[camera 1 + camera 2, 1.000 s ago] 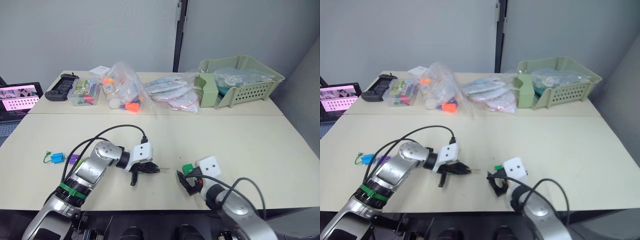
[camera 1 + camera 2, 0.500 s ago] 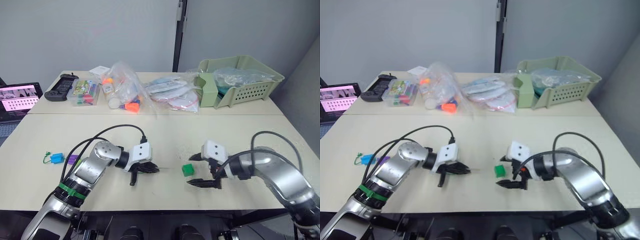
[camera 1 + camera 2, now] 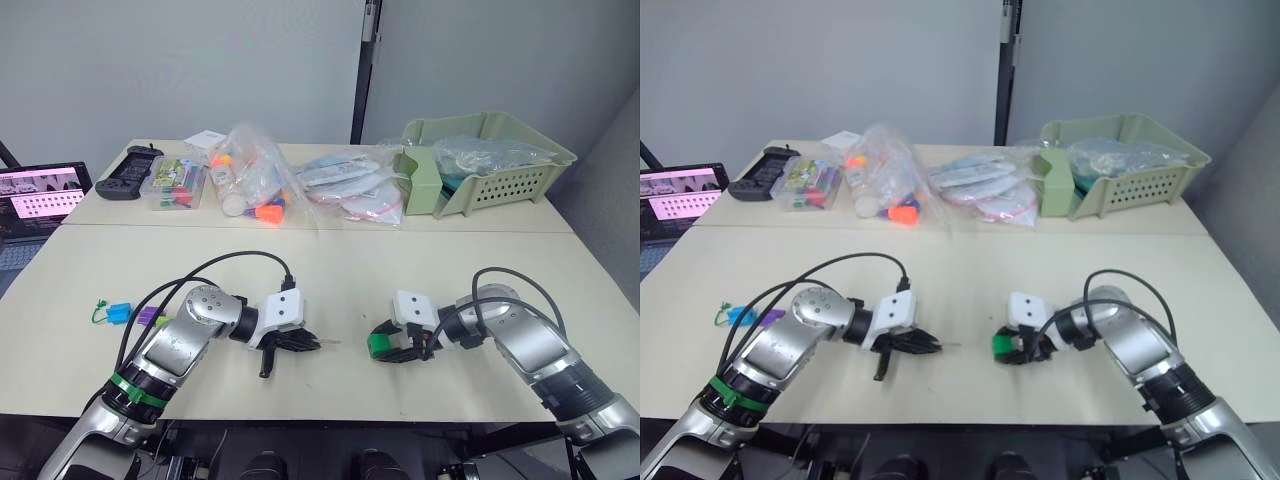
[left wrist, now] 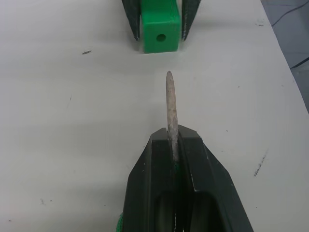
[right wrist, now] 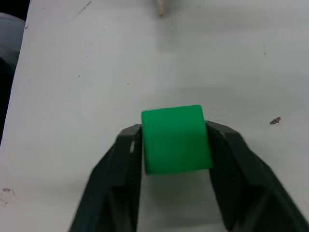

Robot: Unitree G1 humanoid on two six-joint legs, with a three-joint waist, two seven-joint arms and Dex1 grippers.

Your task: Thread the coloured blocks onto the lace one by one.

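Right end effector (image 5: 175, 145) grips one green block (image 5: 175, 138) — three blocks (image 3: 133, 314) far left.

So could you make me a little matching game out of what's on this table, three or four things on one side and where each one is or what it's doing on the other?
Things:
1. dark green block
2. pale tip of the lace
3. blue block
4. green basket

Places or states:
A. lying near the table's left edge
B. at the far right of the table, holding clear bags
C. gripped between the right gripper fingers
D. sticking out of the shut left gripper

Pairs: 1-C, 2-D, 3-A, 4-B
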